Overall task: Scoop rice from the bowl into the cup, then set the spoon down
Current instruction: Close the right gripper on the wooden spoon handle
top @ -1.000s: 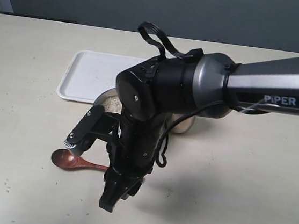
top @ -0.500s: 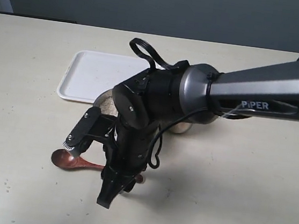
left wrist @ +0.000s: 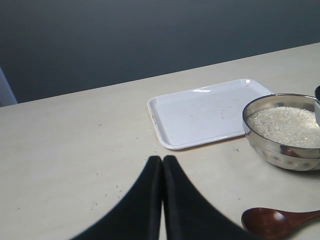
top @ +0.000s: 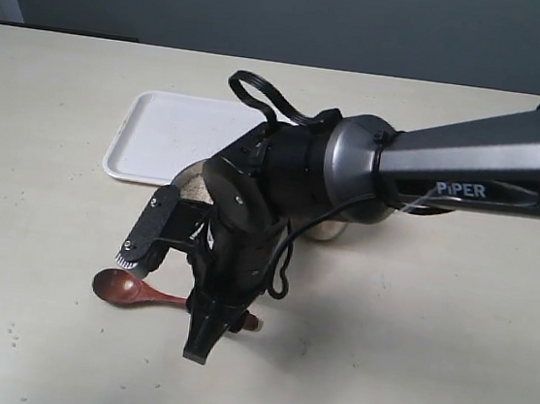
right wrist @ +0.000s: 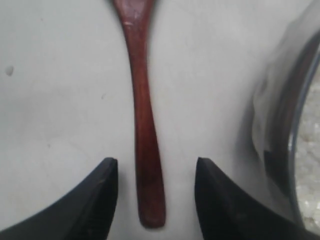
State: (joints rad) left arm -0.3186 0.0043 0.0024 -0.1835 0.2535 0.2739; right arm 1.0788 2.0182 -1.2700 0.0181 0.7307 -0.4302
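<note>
The right gripper (top: 169,303) hangs low over the pale table (top: 409,354), its two black fingers (right wrist: 100,195) spread wide on either side of the tail end of the spoon (top: 128,289). In the right wrist view there is bare table between each finger and the handle, so they hold nothing. The dark reddish-brown spoon lies flat on the table, near the front of the steel bowl (left wrist: 280,150), with its oval end pointing away from the gripper. White rice (left wrist: 285,125) fills the bowl, which sits just beside the corner of a white tray (top: 160,136). The small steel cup (top: 330,230) shows only as a sliver behind the right arm, on the far side of the bowl from the tray. The left gripper (left wrist: 161,160) sits apart from all this, its fingers pressed together with nothing between them.
</note>
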